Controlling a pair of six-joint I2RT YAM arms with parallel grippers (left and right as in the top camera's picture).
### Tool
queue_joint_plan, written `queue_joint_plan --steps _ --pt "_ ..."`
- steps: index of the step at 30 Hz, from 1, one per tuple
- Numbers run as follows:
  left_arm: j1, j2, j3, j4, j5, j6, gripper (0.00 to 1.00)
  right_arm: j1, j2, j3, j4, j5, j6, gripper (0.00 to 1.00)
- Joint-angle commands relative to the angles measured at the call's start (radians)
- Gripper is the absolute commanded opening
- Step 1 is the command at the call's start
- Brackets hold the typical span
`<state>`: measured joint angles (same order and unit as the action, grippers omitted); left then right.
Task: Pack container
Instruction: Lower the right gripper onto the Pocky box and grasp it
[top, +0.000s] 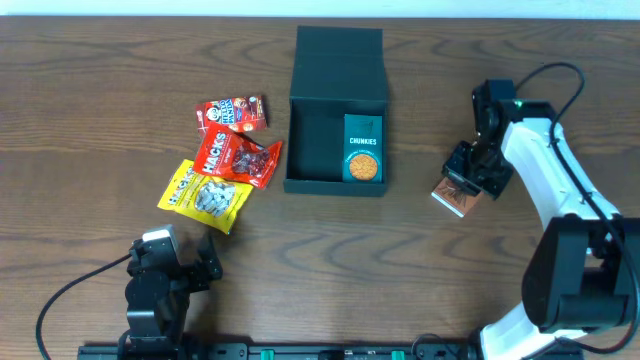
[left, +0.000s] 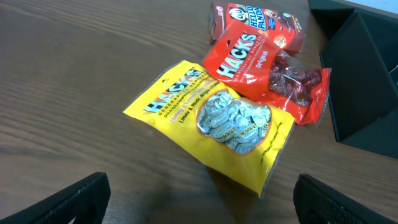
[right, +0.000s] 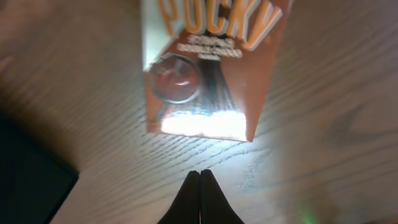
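- Open container (top: 312, 140) holds one Chunkies carton (top: 363, 148).
- Three snack packs (top: 236, 158) lie left, one Pocky box (top: 458, 195) right.
- Left gripper (left: 202, 202) wide; right gripper (right: 199, 186) pinched closed, empty.

- Container (top: 336, 110) mid-surface (top: 100, 80), lid flap open behind it.
- Chunkies carton (top: 363, 148) in container, against its right wall.
- Left of container: Hello Panda pack (top: 232, 113) rearmost, Original Hacks bag (top: 237, 158) before it, other Hacks bag (top: 205, 196) frontmost and leftmost, each touching the next.
- Pocky box (top: 458, 197) right of container, well apart.
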<state>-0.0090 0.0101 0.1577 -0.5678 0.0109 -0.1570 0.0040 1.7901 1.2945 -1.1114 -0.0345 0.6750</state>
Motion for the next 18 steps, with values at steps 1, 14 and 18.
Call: queue_joint_plan --steps 1,14,18 --pt "-0.004 -0.006 -0.008 0.0 -0.021 0.007 0.95 -0.02 -0.026 -0.043 0.031 -0.018 0.115 0.11" --pt "-0.004 -0.006 -0.008 0.0 -0.021 0.007 0.95 -0.066 -0.024 -0.067 0.116 0.072 0.177 0.99" --pt "-0.004 -0.006 -0.008 0.0 -0.021 0.007 0.95 -0.072 -0.021 -0.089 0.192 0.071 0.169 0.99"
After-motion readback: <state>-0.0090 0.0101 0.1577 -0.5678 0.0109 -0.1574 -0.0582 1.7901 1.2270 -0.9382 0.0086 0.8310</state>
